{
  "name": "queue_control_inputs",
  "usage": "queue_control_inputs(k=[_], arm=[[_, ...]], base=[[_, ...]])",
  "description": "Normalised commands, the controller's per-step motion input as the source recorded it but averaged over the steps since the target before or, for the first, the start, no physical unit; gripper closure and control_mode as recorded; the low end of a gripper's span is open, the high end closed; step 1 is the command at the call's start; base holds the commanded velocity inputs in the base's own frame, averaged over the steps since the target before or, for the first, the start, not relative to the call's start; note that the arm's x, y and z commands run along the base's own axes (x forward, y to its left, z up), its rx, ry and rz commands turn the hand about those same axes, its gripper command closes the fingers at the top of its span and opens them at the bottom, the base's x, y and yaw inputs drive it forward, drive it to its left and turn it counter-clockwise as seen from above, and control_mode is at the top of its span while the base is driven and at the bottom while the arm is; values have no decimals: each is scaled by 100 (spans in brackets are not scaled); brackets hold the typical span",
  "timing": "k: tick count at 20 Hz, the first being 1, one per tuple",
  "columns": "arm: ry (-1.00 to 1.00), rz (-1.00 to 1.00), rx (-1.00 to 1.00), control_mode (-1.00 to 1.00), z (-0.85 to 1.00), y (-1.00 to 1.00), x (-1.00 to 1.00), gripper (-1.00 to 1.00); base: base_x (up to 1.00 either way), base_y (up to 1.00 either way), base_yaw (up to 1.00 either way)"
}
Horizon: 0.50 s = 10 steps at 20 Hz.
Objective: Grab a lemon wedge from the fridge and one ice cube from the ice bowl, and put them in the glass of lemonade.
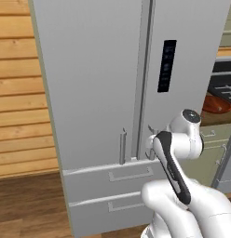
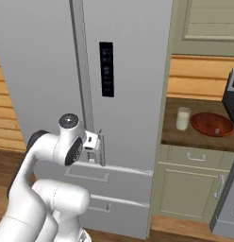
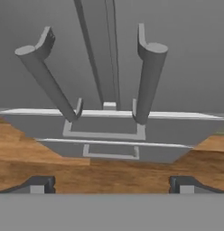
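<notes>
Facing the fridge [image 3: 177, 67], closed, door handles ahead of spread jaws (nothing held)

Wood-plank wall [image 1: 19, 88], brown wooden floor [image 1: 29, 204], beige cabinets [image 2: 194, 189], dark countertop [image 2: 178, 134]

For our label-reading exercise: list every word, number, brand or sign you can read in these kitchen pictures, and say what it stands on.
No readable text anywhere.
Black panel on the fridge: small pale marks, too blurred to read.
Glass of lemonade, ice bowl: unmarked.
</notes>
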Motion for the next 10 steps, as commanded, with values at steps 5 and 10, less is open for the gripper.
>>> queue_control_inputs(k=[5, 10], arm=[[0, 0, -12, -100, -12, -48, 37, -100], [0, 0, -4, -100, -4, -24, 42, -100]], base=[[0, 0, 0], [0, 0, 0]])
